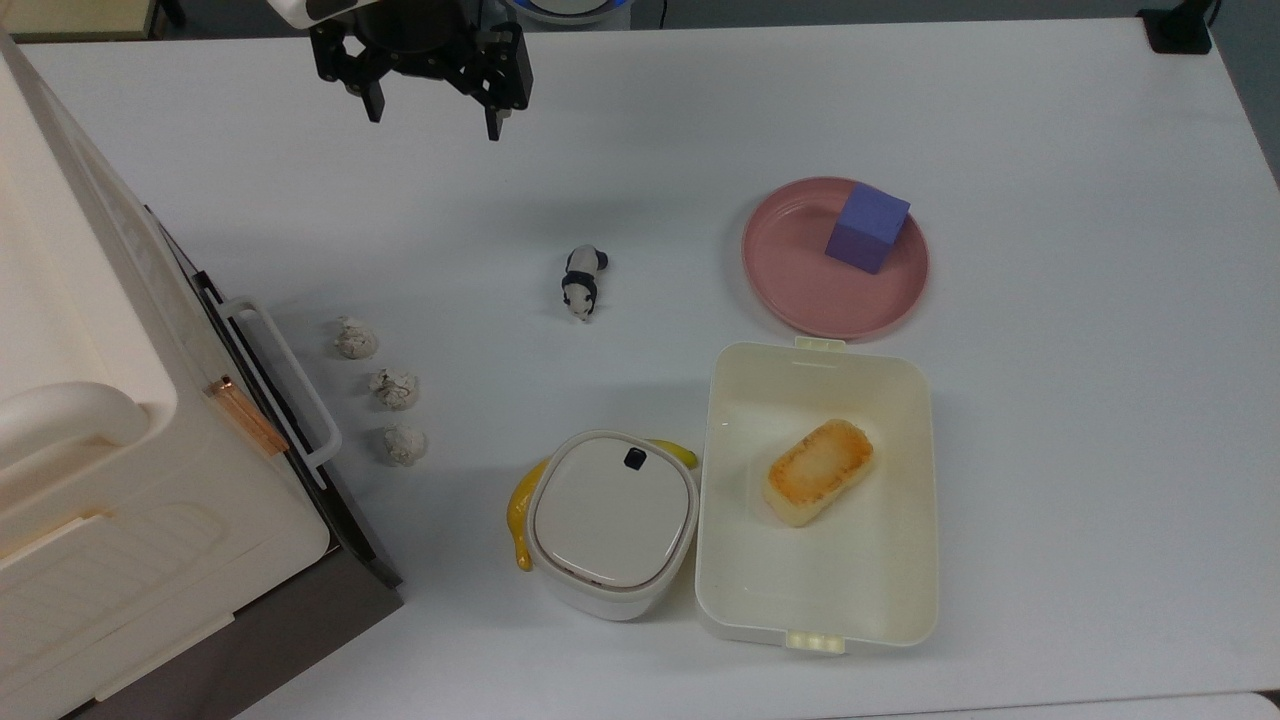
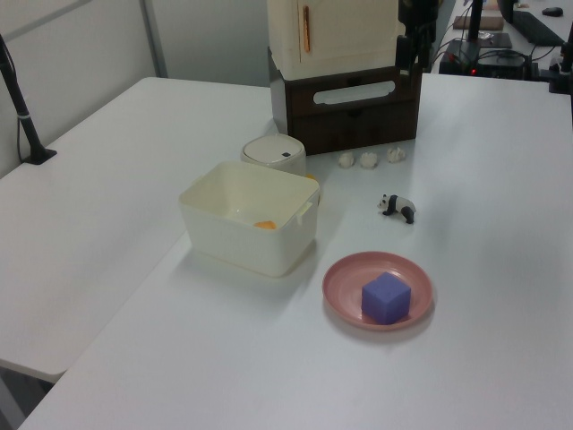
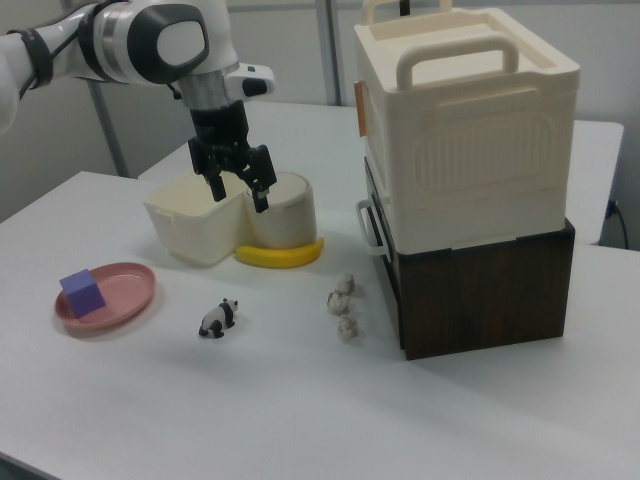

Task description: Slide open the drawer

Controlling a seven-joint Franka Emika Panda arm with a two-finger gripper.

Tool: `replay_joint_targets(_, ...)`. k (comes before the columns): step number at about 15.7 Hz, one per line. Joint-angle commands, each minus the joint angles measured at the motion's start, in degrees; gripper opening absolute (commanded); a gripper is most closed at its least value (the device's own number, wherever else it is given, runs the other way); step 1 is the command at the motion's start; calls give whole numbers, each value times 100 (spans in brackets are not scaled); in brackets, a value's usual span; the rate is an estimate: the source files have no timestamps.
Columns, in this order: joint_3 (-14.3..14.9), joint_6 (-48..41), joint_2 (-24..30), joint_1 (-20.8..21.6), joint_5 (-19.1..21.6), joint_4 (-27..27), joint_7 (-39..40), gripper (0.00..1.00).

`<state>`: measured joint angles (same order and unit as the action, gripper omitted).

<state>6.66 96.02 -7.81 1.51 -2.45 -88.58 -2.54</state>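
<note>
A white tabletop (image 1: 1050, 450) carries everything. At the top view's left stands a cream plastic cabinet (image 1: 110, 480) on a dark brown wooden base, its wide shallow drawer (image 3: 375, 232) with the long white bar handle (image 1: 285, 385) barely out from the front. The black two-finger claw (image 1: 432, 112) hangs above bare tabletop near the top view's upper edge, well apart from the handle, its fingers spread wide and holding nothing. Three crumpled white paper balls (image 1: 390, 388) lie just beside the drawer front.

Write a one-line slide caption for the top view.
Open gripper hovers over the table, well away from the closed drawer and its white handle.
</note>
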Motion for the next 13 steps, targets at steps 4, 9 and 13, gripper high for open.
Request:
replay_joint_targets(4,37,118,-80,33,26,-45,140,100)
replay_joint_targets(9,28,460,-221,68,26,-106,122,100)
replay_joint_targets(13,20,838,-344,77,17,-124,157,100)
